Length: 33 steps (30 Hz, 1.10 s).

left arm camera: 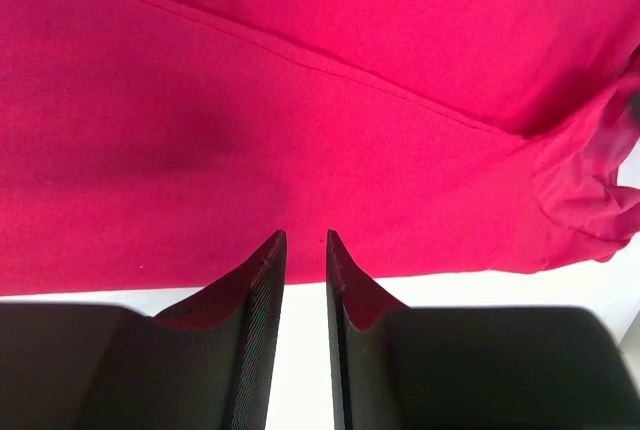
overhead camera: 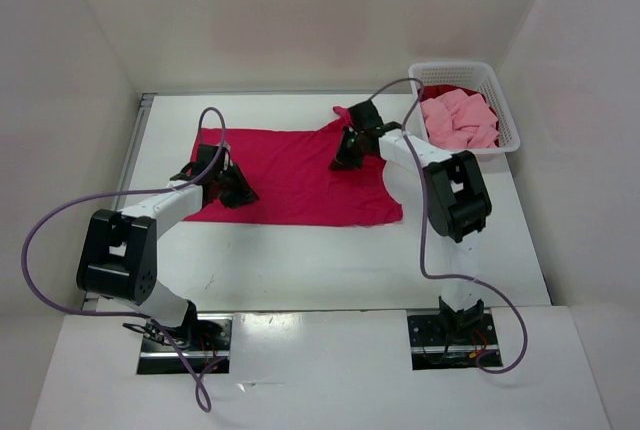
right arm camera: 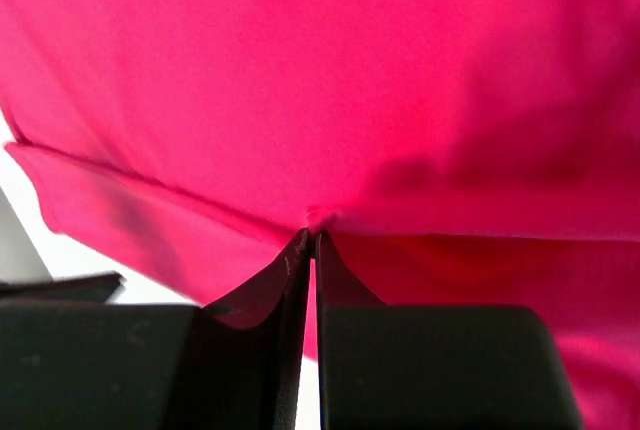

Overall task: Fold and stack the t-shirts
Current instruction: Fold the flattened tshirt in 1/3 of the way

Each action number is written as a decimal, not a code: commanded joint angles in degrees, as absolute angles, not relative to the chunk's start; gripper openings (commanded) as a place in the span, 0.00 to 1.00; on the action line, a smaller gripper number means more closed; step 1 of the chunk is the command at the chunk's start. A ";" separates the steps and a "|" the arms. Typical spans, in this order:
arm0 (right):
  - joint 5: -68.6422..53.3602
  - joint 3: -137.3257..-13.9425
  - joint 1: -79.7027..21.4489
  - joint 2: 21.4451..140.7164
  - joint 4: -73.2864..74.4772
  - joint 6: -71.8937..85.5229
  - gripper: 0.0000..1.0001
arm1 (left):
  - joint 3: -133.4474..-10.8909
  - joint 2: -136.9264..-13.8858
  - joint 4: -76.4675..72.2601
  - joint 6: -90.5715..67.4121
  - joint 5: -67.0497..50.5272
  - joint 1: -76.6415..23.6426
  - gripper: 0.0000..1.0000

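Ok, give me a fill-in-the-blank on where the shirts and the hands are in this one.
The crimson t-shirt lies spread flat on the ____. The light pink t-shirt sits in the white ____. The right hand is shut on a pucker of the ____ t-shirt.
Missing words: table; basket; crimson.

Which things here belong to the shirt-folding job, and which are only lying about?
Belong to the job:
- crimson shirt, spread on the table
- pink shirt, in the basket
- dark red shirt, in the basket under the pink one

Only lying about:
- basket, which merely holds two shirts
- cables
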<state>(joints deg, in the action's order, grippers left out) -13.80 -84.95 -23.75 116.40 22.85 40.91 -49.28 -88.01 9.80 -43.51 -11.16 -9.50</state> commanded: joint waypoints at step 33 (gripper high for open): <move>5.88 -56.43 -16.35 99.84 26.62 44.02 0.04 | -44.39 -94.13 5.63 -47.90 -21.70 14.66 0.33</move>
<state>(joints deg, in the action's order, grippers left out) 2.48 -58.15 -17.65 99.53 25.91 41.45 -47.00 -93.76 7.09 -45.56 -17.32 9.98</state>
